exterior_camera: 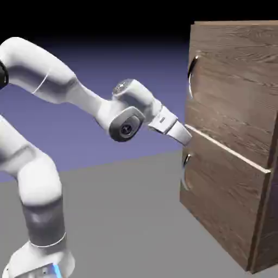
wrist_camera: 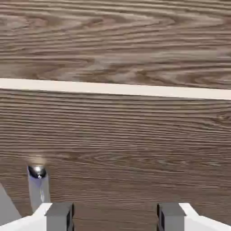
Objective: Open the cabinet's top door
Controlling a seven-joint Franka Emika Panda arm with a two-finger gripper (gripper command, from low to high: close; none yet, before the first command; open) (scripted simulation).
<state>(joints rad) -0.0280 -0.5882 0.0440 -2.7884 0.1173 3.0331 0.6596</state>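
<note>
Two grey fingertips [wrist_camera: 59, 215] apart (gripper [exterior_camera: 187, 137] wide), facing lower panel, handle [exterior_camera: 192, 75] below

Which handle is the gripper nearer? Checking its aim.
The lower panel's handle, just below the gripper; the top door's handle sits higher up.

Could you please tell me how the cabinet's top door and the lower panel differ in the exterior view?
The top door sits above the pale strip and looks taller; the lower panel sits beneath it and looks shorter. The top door's handle is longer than the lower panel's handle. The gripper hangs nearer the pale strip than either handle. Both are dark wood grain, with curved metal handles.
</note>
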